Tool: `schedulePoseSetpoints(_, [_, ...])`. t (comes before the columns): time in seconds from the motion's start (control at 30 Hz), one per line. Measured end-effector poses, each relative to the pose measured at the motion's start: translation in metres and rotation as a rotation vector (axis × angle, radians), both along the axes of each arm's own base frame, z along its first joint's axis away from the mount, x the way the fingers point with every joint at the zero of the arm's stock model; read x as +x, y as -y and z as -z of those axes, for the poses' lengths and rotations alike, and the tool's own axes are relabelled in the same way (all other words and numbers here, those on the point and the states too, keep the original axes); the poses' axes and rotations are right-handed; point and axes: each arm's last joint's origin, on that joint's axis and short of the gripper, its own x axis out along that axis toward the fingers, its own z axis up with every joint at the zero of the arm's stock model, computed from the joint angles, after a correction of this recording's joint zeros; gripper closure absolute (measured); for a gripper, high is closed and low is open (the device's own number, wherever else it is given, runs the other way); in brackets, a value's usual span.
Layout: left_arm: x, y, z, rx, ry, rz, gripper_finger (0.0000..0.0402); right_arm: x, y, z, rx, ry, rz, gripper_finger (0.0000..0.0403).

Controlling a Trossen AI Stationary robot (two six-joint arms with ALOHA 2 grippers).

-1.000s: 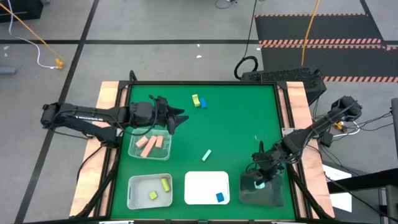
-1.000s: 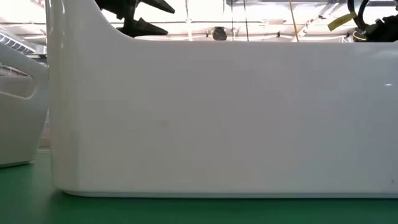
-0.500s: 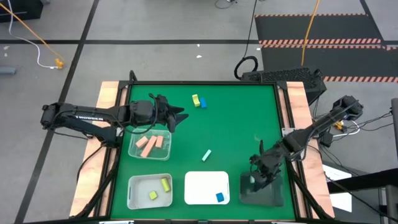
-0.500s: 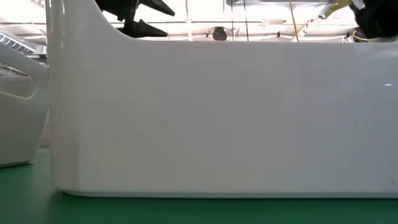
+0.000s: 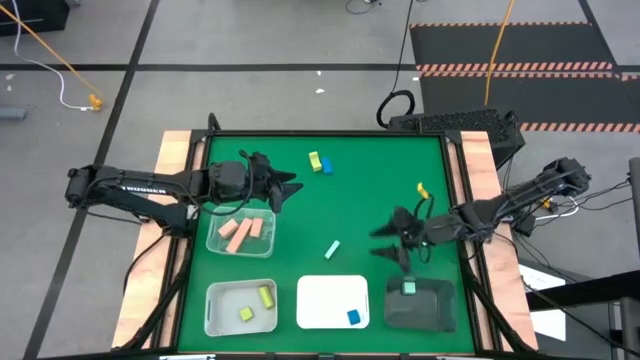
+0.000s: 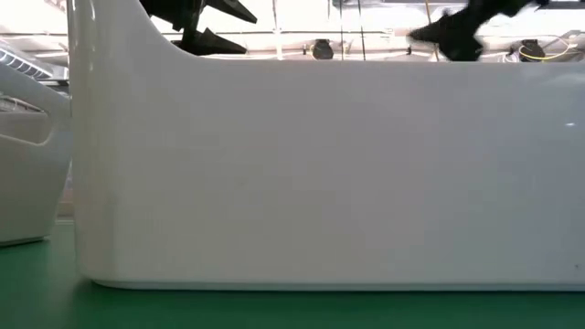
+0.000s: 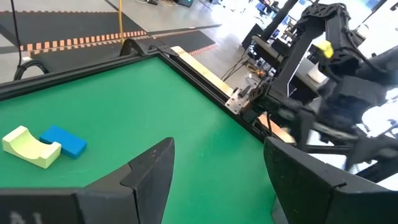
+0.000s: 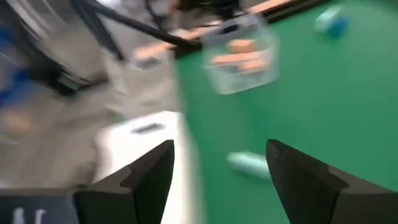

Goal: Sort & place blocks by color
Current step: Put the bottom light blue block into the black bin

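My left gripper hangs open over the far end of the clear tray that holds the salmon-pink blocks. In the left wrist view it faces a yellow-green block and a blue block lying side by side on the mat. My right gripper is open above the mat, just beyond the dark tray, where a pale mint block lies. Another mint block rests flat on the mat; in the right wrist view this block lies ahead of the gripper.
A grey tray at the near left holds yellow-green blocks. A white tray holds one blue block. In the low view that tray's wall fills the picture. Bare green mat lies in the middle and far right.
My right gripper has risen out of the dark tray and swung toward the table's far and left side, turning to point left. The mint block it carried now lies in the dark tray. My left arm has kept still.
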Motion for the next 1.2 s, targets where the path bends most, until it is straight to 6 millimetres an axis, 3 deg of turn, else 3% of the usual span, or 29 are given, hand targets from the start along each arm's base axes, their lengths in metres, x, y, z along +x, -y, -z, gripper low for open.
schedulePoseSetpoints(0.1, [0.000, 0.000, 0.000, -0.004, 0.000, -0.001, 0.0154, 0.011, 0.012, 0.010, -0.204, -0.037, 0.008, 0.0161])
schedulePoseSetpoints(0.23, [0.000, 0.001, 0.001, -0.038, -0.007, 0.026, 0.0156, 0.027, 0.022, 0.030, -0.294, -0.126, -0.058, 0.0161])
schedulePoseSetpoints(0.4, [0.000, 0.003, 0.002, -0.058, -0.009, 0.061, 0.0158, 0.046, 0.032, 0.057, -0.330, -0.208, -0.167, 0.0161])
schedulePoseSetpoints(0.67, [0.000, 0.003, 0.002, -0.081, -0.007, 0.058, 0.0158, 0.080, 0.042, 0.089, -0.373, -0.116, -0.280, 0.0161])
schedulePoseSetpoints(0.9, [0.000, 0.004, 0.004, -0.087, -0.024, 0.062, 0.0158, 0.094, 0.048, 0.116, -0.321, -0.117, -0.340, 0.0161])
schedulePoseSetpoints(1.2, [-0.001, 0.004, 0.006, -0.128, -0.043, 0.048, 0.0158, 0.118, 0.047, 0.132, -0.411, -0.135, -0.421, 0.0161])
